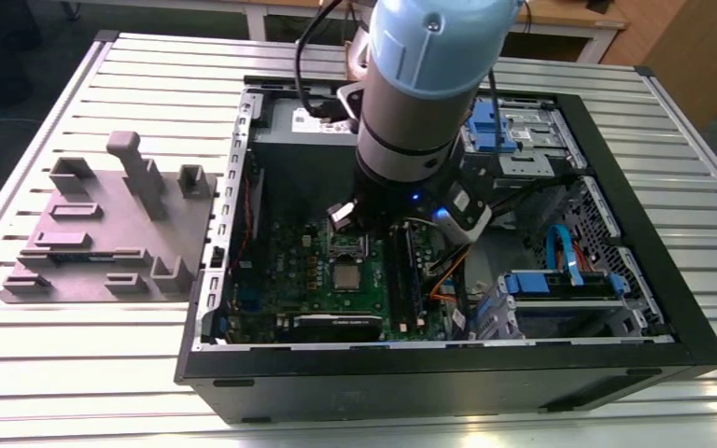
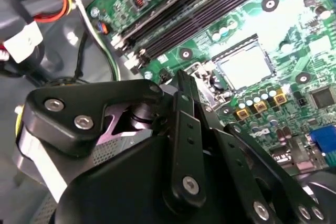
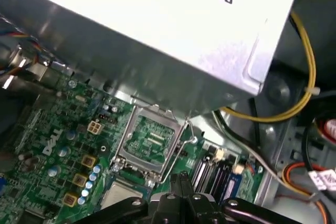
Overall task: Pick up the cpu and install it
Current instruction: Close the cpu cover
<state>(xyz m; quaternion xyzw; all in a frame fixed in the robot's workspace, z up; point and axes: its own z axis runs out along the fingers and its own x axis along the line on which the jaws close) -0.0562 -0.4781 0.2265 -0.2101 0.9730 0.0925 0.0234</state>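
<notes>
One cpu (image 2: 244,66) lies flat in its socket (image 2: 234,45) on the green board (image 2: 294,22) — the first wrist view adds one metal frame (image 3: 149,140), tilted open beside it. One arm (image 1: 421,93) stands upright inside the open case (image 1: 458,373); its pincer (image 3: 181,179), tips together and empty, hangs near that frame.

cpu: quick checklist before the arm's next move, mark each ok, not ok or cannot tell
1. cpu found: ok, silver square lying flat on the motherboard.
2. Metal frame off it: ok, open, beside it.
3. Gripper clear of cpu: ok, apart, not touching.
4. cpu fully seated: cannot tell.
5. Yellow cable away from cpu: ok, off by the grey box.
</notes>
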